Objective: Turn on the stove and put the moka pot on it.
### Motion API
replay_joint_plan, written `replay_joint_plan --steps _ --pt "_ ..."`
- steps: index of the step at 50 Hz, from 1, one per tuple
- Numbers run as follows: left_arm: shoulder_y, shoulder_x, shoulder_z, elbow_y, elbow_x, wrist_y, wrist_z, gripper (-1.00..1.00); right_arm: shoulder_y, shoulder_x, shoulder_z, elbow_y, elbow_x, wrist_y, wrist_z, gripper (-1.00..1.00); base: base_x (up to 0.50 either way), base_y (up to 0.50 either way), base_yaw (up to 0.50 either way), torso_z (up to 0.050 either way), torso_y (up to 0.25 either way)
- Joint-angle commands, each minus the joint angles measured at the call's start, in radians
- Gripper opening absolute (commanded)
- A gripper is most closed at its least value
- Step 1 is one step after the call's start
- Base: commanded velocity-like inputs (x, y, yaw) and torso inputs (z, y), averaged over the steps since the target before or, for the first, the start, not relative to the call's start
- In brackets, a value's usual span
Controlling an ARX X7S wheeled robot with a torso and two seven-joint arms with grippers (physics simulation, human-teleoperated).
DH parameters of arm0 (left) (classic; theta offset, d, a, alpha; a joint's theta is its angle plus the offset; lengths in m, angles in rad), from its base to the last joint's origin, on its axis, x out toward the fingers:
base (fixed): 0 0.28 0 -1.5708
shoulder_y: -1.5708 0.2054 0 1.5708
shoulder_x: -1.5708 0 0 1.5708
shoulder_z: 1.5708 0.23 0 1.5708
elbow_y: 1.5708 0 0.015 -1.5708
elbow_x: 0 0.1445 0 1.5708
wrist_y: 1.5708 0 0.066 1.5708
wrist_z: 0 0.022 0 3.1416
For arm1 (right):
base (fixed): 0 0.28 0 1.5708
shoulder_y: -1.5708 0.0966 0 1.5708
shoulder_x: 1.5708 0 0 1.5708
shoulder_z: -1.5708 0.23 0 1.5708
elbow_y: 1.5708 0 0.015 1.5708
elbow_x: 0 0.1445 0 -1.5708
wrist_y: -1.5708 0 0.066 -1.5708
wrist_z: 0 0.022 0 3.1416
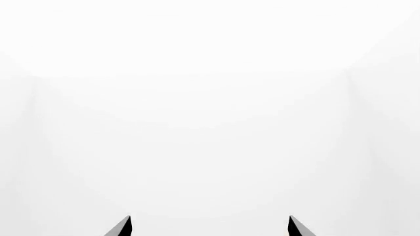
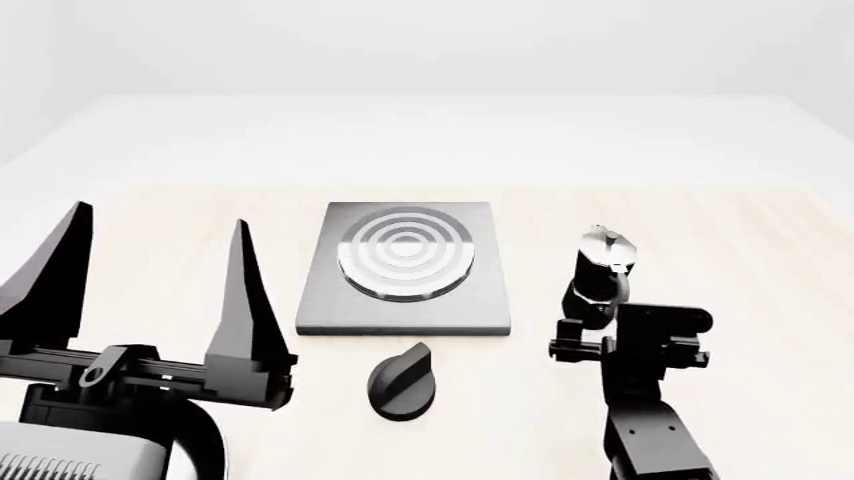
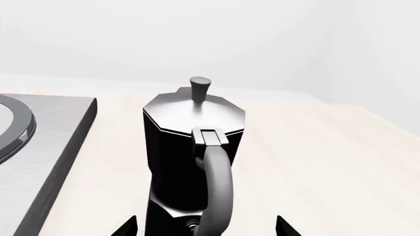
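The stove (image 2: 400, 268) is a flat dark-grey square plate with raised rings, lying mid-table. Its separate black knob (image 2: 400, 380) sits just in front of it. The moka pot (image 2: 603, 268), black with a silver lid, stands upright on the table to the right of the stove. In the right wrist view the moka pot (image 3: 190, 157) shows its curved handle. My right gripper (image 3: 206, 225) is open, one fingertip on each side of the pot's lower part and apart from it. My left gripper (image 2: 160, 215) hangs open and empty at the front left, and the left gripper (image 1: 210, 222) faces only white.
The light wooden table (image 2: 747, 260) stretches beyond the stove to a white wall. The stove's edge (image 3: 59, 147) lies close beside the pot. My right arm (image 2: 647, 400) rises from the front right.
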Motion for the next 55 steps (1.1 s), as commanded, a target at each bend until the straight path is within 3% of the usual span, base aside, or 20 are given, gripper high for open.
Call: replay_joint_plan --steps 1,16,17,19,28,29,43,55 --pt "0.001 0.0 -0.001 -0.003 -0.004 0.006 0.002 1.0 0.01 0.001 0.003 0.022 0.003 -0.012 0.0 1.0 0.0 0.0 0.0 0.0 0.0" --pt "0.0 0.003 -0.001 -0.01 -0.009 0.014 0.007 1.0 0.046 -0.003 -0.004 0.047 -0.001 -0.004 -0.003 1.0 0.0 0.0 0.0 0.0 0.0" --pt "0.001 0.002 -0.002 -0.009 -0.01 0.014 0.007 1.0 0.06 -0.019 -0.005 0.133 -0.008 -0.072 -0.014 1.0 0.0 0.0 0.0 0.0 0.0" --pt "0.001 0.002 -0.002 -0.009 -0.011 0.014 0.007 1.0 0.054 -0.006 -0.006 0.058 0.0 -0.007 -0.005 1.0 0.0 0.0 0.0 0.0 0.0" --pt "0.006 0.004 -0.002 -0.017 -0.01 0.024 0.009 1.0 0.042 -0.004 -0.01 0.037 0.0 -0.013 -0.006 1.0 0.0 0.0 0.0 0.0 0.0" --pt "0.005 0.004 -0.001 -0.013 -0.011 0.02 0.007 1.0 0.039 -0.004 -0.008 0.042 -0.006 -0.031 0.004 -1.0 0.0 0.0 0.0 0.0 0.0" --pt "0.009 0.011 0.003 -0.026 -0.016 0.033 0.013 1.0 -0.03 0.032 -0.016 -0.209 -0.002 0.069 0.053 -1.0 0.0 0.0 0.0 0.0 0.0" --pt "0.019 0.0 -0.009 -0.011 -0.022 0.037 0.006 1.0 0.09 0.023 -0.051 -0.254 -0.039 0.169 0.077 -1.0 0.0 0.0 0.0 0.0 0.0"
